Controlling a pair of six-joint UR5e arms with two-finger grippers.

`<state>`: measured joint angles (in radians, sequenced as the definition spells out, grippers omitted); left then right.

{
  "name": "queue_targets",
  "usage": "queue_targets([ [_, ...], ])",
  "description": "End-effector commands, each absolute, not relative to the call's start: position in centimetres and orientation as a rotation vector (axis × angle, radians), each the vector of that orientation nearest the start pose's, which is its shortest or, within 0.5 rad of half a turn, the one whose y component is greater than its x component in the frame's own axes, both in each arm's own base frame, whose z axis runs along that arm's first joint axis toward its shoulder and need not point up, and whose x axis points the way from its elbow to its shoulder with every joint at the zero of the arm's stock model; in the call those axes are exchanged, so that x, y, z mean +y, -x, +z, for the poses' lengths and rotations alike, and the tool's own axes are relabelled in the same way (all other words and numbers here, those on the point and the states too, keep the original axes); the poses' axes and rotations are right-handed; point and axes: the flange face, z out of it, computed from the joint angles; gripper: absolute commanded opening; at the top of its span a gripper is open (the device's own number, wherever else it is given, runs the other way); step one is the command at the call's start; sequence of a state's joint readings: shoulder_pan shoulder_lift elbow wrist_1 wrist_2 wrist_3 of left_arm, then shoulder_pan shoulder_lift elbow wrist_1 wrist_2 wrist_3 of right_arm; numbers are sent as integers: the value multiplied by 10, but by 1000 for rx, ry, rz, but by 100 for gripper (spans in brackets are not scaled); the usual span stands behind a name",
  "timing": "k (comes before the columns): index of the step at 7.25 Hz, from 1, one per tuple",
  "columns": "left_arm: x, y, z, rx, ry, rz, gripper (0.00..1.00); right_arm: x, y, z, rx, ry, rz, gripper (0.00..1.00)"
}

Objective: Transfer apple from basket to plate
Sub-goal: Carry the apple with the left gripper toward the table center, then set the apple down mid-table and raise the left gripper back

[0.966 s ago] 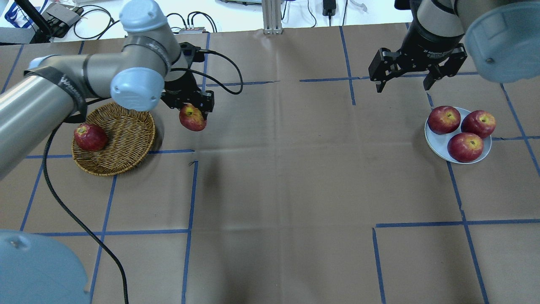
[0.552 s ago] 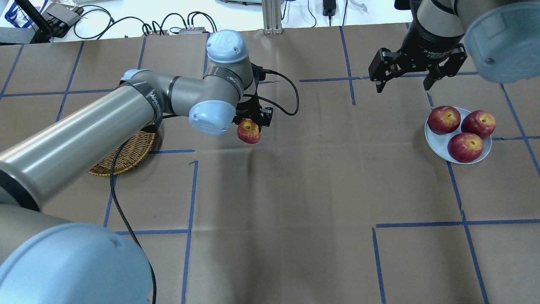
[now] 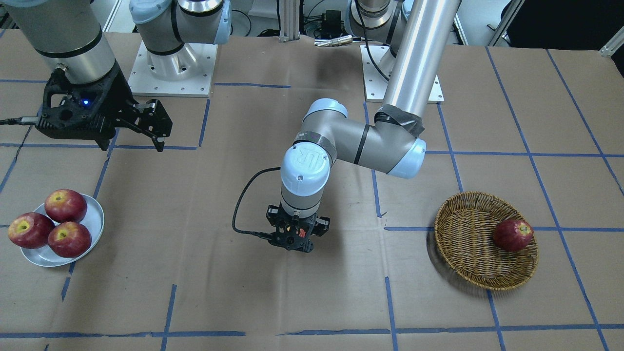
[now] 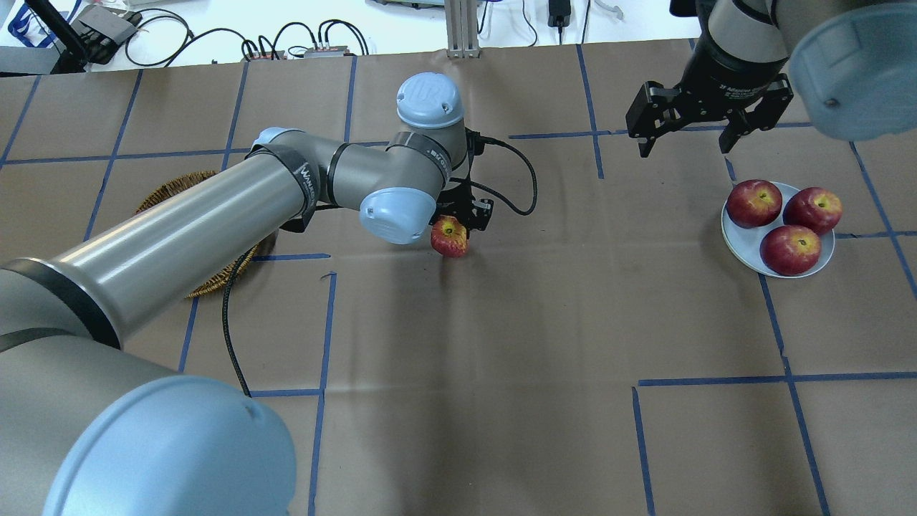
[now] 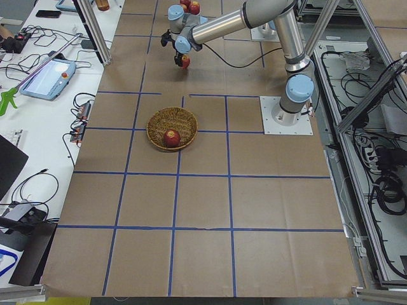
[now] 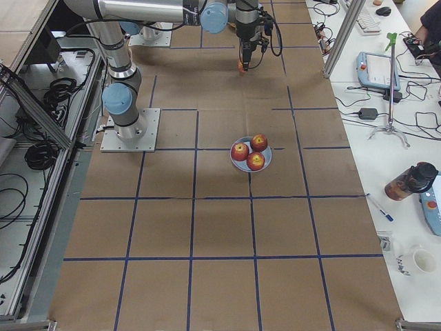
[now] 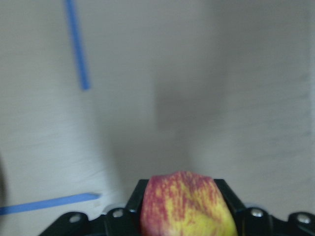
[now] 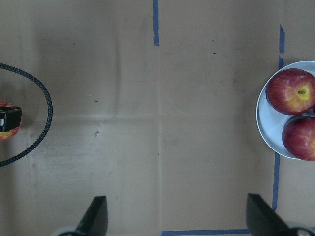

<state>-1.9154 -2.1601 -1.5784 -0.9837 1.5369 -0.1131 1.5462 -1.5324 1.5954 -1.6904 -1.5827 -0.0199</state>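
basket [image 3: 463, 239]: left side, dark apple [image 3: 513, 234] inside.
left tool [image 4: 462, 218]: clamped on apple [image 4: 449, 239], held over mid tabletop [image 4: 501, 358], well apart from basket.
right tool [image 4: 685, 148]: fingers spread, hovering near plate [image 4: 741, 247].
plate: far right, three red apples [image 4: 790, 249] on it.

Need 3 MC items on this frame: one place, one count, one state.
1. Where is the apple that the left end effector holds?
A in the basket
B over the table, between basket and plate
C on the plate

2. How many apples lie on the plate?
A one
B two
C three

3. The right end effector is:
A open, empty
B shut on an apple
C shut, empty

Key:
1 B, the overhead view shows it clamped mid-table.
2 C, three red apples sit there.
3 A, its fingers are spread with nothing between them.
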Motion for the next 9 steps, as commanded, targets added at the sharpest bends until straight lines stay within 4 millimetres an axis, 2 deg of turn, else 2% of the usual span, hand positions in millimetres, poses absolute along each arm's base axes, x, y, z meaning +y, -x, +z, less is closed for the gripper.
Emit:
queue_targets([
  [1,-562,373,192,3152,-396,37,27,-516,-119,469,3154,-8,-89,100],
  [2,-560,373,189,3150,-398,47,52,-516,-119,469,3154,-8,-89,100],
  [3,-560,374,185,3152,-400,58,85,-516,-119,469,3154,-8,-89,100],
  [4,-559,376,184,3150,-405,60,98,-516,-119,469,3155,-8,-89,100],
  [6,-564,373,216,3158,-394,22,99,-516,-119,469,3154,-8,-89,100],
  [7,-572,357,260,3159,-373,-2,99,-516,-119,469,3154,-8,-89,100],
  [9,-588,275,362,3162,-258,32,99,-516,-120,469,3154,-5,-89,100],
])
